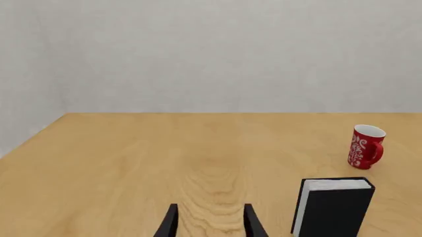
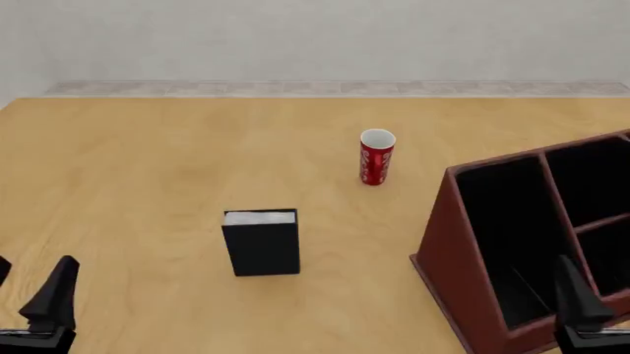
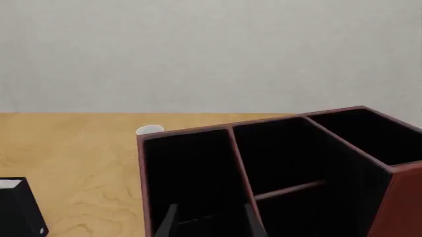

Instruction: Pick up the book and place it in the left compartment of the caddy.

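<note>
The black hardcover book (image 2: 262, 242) stands upright on the table (image 2: 147, 169), between the left gripper (image 1: 209, 222) and the caddy (image 2: 462, 258). It looks stiff, rather heavy and smooth; grip across both covers. Both grippers are open and hold nothing

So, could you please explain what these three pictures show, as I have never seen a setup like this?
It is a simulated robot with two arms at a wooden table. The front view looks down from behind the arms. The other two come from cameras on each wrist, looking along the fingers. The left gripper and right gripper are both open and hold nothing. On the table stand a black book, upright, a red cup beyond it, and a big brown caddy at the right, its long left compartment empty as far as it shows.
</note>
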Action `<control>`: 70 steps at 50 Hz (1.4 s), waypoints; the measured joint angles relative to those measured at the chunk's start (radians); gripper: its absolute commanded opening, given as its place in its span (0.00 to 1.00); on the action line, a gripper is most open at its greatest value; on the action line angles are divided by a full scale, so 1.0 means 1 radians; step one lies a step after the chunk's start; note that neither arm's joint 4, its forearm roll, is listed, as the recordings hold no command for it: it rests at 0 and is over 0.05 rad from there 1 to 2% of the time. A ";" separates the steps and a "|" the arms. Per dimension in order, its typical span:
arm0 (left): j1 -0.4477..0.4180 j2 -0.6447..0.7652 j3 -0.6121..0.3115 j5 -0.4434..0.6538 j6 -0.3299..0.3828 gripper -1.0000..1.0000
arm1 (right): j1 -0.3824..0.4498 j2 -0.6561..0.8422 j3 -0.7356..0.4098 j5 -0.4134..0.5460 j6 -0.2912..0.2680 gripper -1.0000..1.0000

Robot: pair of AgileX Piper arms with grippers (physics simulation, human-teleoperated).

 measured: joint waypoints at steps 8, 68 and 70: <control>0.000 0.000 0.000 0.000 0.000 1.00 | -0.003 0.022 0.000 -0.016 -0.005 1.00; 0.000 0.000 0.000 0.000 0.000 1.00 | 0.362 0.498 -0.476 0.146 -0.179 1.00; 0.000 0.000 0.000 0.000 0.000 1.00 | 0.375 0.517 -0.496 0.158 -0.176 1.00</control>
